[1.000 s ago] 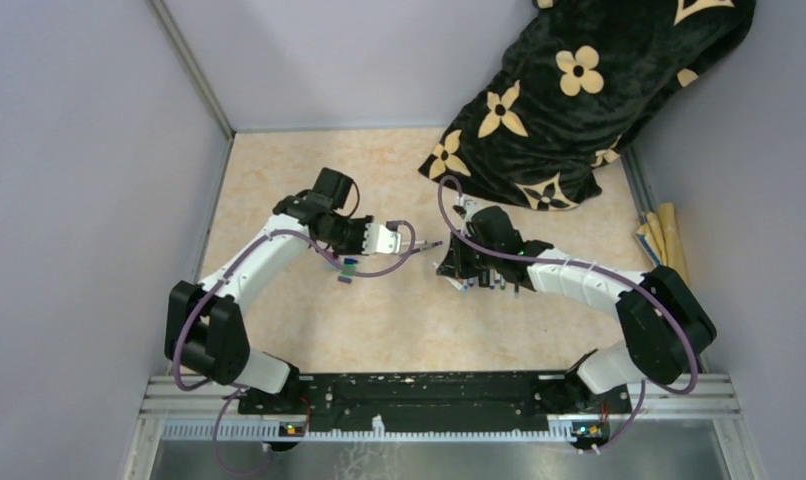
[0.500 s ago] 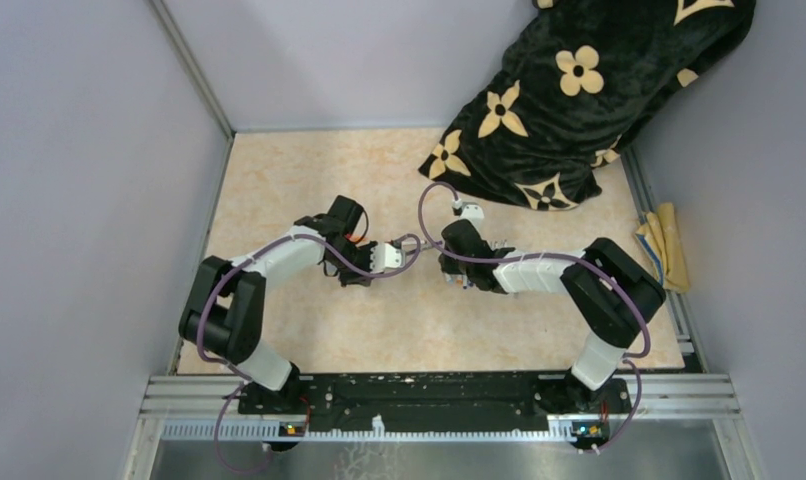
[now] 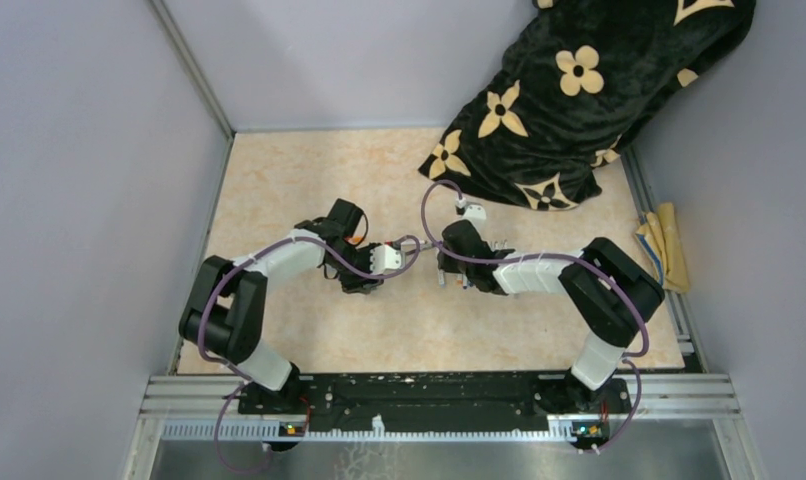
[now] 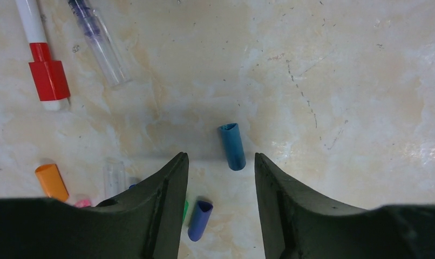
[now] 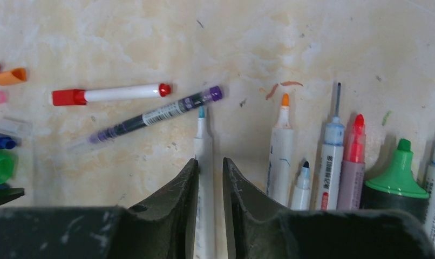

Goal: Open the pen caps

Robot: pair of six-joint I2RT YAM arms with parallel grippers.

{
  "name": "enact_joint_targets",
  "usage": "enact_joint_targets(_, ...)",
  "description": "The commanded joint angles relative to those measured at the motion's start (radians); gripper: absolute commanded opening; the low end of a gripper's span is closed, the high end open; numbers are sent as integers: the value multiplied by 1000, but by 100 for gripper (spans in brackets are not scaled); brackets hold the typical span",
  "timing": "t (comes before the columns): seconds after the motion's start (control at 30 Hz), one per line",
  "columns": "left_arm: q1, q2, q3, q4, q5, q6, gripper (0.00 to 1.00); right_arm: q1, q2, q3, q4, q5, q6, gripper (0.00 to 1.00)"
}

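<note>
Over the last second both arms have come down from mid-air to the bench (image 4: pixel 339 81), and both hands have let go. The left hand (image 4: pixel 219 157) now stands wide open and empty. The blue cap (image 4: pixel 232 145) lies free on the bench just ahead of its fingertips, near the other loose caps (image 4: pixel 52 182) on the left. The right hand (image 5: pixel 210 161) has parted only slightly. The teal-tipped pen (image 5: pixel 203 137) lies between its jaws with its tip bare and a sliver of gap on one side, so it looks released rather than clamped. This pen rests just left of the row of uncapped pens (image 5: pixel 283 145) on the right. I judge it finished, with cap and barrel each set down with their kind. A red-capped pen (image 5: pixel 118 93) further left still wants opening.
</note>
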Motion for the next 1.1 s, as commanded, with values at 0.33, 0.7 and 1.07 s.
enact_joint_targets(0.33,144,-98,274,-228,191,-94,72,-5,-128,-23,-40,37,-48,22)
enact_joint_targets(0.7,395,-136,417,-332,365,-156,98,-95,-19,258,-102,-368,-388,41)
enact_joint_targets(1.07,539,-126,449,-373,435,-183,99,-121,248,586,-323,-599,-667,41)
